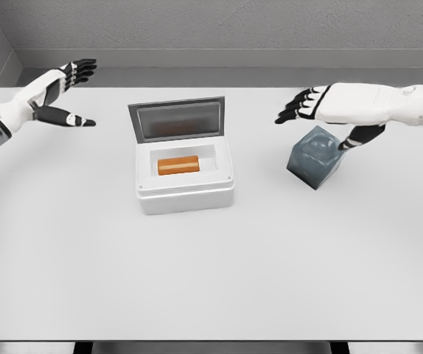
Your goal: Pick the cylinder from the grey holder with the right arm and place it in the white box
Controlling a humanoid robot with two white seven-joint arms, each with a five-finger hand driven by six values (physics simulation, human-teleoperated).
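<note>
Orange cylinder (177,164) already lies inside the lidded white box (186,198); keep your empty, spread right hand (322,107) clear of the translucent grey holder (315,157).

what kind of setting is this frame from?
Likely a simulated tabletop test cell, not a real room: a plain white table against bare grey walls, holding only task props: a lidded white box with an orange cylinder inside and a grey holder.
</note>
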